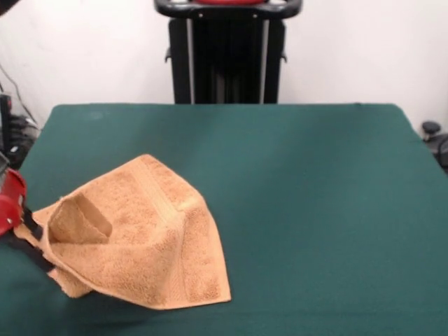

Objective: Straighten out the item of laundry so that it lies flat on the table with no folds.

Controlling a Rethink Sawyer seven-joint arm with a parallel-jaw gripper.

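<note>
The green table (301, 210) lay bare across the frame's centre, right and upper part, open to a gripper. The crumpled hand towel (140, 234) filled the lower left, and red and black robot hardware (12, 210) crowded the left edge against it.

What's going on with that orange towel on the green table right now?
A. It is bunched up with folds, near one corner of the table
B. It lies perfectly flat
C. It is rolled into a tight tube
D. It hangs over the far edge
A: the towel sits humped and creased on the table, one flap folded over, near the front-left corner in the picture.
</note>
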